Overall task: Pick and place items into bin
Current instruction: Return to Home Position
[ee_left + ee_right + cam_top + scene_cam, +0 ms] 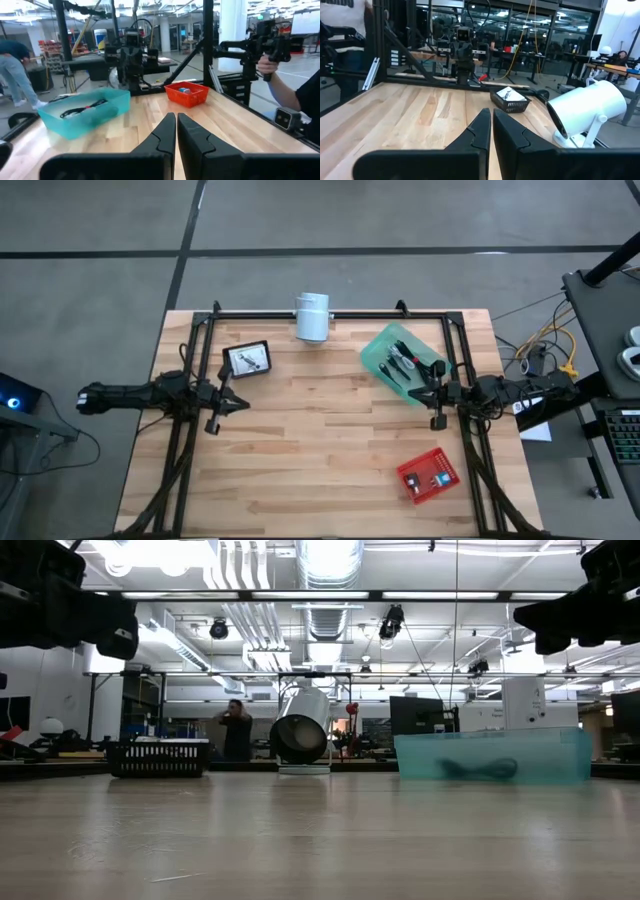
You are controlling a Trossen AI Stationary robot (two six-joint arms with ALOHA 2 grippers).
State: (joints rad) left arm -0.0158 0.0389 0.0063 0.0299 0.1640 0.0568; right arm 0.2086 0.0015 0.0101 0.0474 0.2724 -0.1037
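Note:
A clear teal bin [403, 363] stands at the table's far right, with thin black cords [402, 366] lying inside; the low view shows the bin [490, 755] too. A small black basket [247, 359] at the far left holds pale and silvery small items [507, 94]. A red basket [428, 476] near the right front holds small blue and white pieces. My left gripper [235, 398] [176, 125] hovers shut and empty below the black basket. My right gripper [425, 393] [490, 122] hovers shut and empty beside the bin's near edge.
A white cylindrical device [312, 317] on a stand sits at the far edge, centre. A black frame [330, 312] runs along the far edge and both sides. Bare wood lies between the two grippers. A person [280, 85] stands beyond the table's edge.

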